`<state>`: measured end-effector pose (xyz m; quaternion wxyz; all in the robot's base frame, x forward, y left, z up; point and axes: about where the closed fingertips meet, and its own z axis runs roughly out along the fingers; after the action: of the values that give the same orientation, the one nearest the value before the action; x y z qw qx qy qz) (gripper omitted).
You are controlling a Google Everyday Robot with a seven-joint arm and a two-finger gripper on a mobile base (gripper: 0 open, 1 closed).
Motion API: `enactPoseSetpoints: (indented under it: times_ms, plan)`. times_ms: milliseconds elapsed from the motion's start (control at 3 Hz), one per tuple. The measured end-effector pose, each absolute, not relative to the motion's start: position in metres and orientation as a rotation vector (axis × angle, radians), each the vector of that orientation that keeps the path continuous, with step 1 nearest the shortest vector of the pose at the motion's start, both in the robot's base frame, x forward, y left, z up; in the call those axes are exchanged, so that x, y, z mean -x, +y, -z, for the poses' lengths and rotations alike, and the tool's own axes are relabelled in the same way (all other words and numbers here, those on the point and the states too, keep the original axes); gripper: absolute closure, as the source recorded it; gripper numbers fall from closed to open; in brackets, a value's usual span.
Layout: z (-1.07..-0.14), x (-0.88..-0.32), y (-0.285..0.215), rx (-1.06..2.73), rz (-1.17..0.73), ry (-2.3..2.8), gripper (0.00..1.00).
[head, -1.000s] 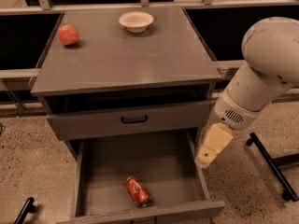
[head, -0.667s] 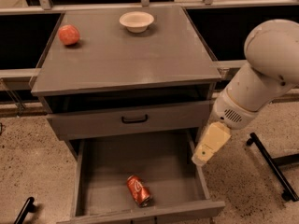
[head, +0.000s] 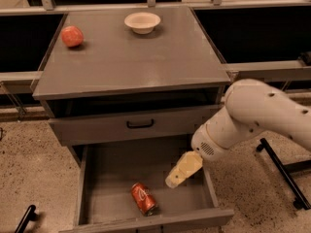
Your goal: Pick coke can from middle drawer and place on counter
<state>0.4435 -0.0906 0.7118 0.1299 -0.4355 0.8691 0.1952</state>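
Camera view shows the coke can (head: 144, 198) lying ungrasped in the middle drawer (head: 121, 164), with the gripper (head: 173, 181) near it, whether spread or closed impossible to tell, and the move to the counter (head: 131, 57) not yet begun.

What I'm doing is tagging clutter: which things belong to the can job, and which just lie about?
Job: coke can, lying in the middle drawer; counter; gripper, over the drawer right of the can, not touching it.
Lying about: apple and bowl on the counter.
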Motion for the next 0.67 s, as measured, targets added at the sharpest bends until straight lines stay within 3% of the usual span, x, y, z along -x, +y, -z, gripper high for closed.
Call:
enactPoseSetpoints:
  times_ms: [667]
  plan:
    - [-0.7123, -0.4591, -0.0824, 1.227, -0.548, 2.468, 0.00]
